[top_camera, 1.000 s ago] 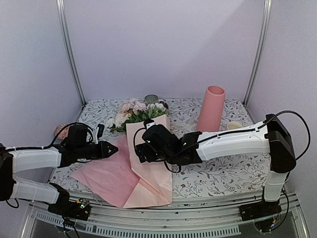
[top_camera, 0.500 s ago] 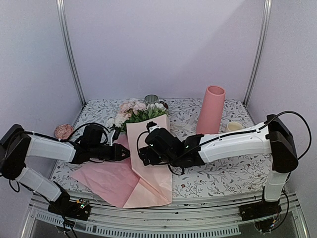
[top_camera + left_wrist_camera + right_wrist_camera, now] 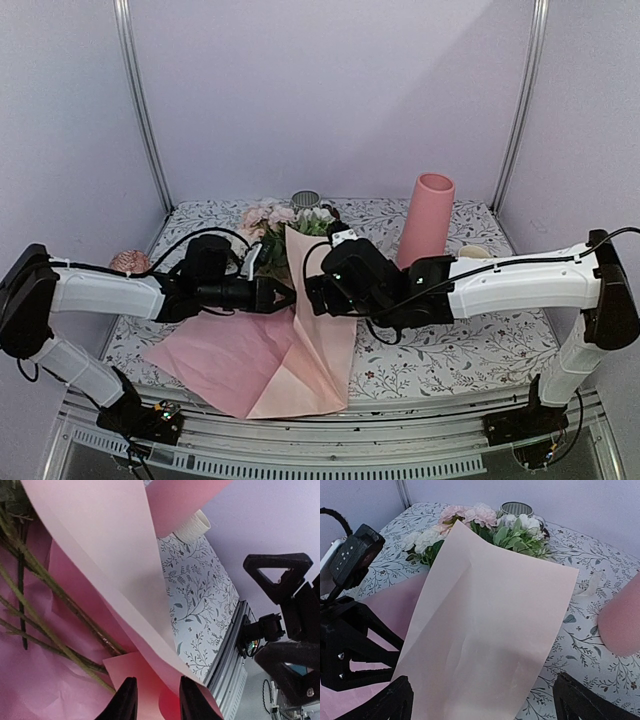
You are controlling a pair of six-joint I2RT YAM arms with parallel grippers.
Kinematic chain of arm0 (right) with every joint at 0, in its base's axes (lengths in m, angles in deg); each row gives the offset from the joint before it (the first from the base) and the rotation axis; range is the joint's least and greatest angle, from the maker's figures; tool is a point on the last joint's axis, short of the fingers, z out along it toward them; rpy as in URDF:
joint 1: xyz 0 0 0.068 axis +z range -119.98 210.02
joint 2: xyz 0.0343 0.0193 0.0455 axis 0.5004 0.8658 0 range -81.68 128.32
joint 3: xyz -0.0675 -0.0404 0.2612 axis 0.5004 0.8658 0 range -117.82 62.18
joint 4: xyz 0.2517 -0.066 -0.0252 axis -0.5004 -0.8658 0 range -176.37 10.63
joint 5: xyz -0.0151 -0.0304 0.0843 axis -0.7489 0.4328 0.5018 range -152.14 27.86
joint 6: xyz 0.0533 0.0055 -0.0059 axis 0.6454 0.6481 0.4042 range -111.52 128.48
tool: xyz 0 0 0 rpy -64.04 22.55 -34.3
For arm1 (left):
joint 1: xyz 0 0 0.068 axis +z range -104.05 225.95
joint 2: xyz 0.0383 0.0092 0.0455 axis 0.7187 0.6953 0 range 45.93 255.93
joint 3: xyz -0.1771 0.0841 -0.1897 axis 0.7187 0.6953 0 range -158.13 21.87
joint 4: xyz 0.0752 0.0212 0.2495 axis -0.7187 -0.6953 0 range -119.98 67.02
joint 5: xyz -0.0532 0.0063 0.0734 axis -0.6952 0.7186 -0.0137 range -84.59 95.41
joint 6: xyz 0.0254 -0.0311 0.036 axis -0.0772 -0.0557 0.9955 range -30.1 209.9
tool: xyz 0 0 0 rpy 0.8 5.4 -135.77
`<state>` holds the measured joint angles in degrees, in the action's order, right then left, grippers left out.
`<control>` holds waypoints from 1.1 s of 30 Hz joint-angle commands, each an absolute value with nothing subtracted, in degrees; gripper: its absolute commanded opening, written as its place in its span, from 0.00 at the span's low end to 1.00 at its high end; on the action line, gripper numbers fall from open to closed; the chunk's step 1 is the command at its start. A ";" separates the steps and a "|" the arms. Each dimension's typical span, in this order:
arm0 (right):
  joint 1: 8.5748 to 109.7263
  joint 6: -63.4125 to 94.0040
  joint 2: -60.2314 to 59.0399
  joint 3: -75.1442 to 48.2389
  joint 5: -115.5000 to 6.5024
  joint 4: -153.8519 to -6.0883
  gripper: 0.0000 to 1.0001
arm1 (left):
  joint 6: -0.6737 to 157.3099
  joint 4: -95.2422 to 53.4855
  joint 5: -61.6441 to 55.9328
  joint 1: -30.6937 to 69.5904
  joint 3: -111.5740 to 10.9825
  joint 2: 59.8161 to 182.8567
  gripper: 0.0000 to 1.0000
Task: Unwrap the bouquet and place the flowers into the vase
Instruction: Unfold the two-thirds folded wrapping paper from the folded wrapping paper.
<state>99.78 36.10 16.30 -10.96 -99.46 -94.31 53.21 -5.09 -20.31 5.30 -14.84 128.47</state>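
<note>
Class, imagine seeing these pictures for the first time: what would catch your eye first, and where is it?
A big sheet of pale pink paper stands curled up in the middle of the flower-patterned table. Behind it lie pink and white flowers, and a tall pink vase stands at the back right.

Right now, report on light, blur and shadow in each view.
Top external: even soft light, sharp, faint shadows on the table. Left wrist: tilted sideways, the pale paper close and bright, stems fairly sharp. Right wrist: paper sharp, vase at the right edge soft, own fingers dark silhouettes.
</note>
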 commanded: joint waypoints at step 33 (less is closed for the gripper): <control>88.47 39.55 -16.58 3.01 -93.59 -109.37 0.99 | 55.51 -6.59 -16.36 -16.88 -41.46 155.28 0.44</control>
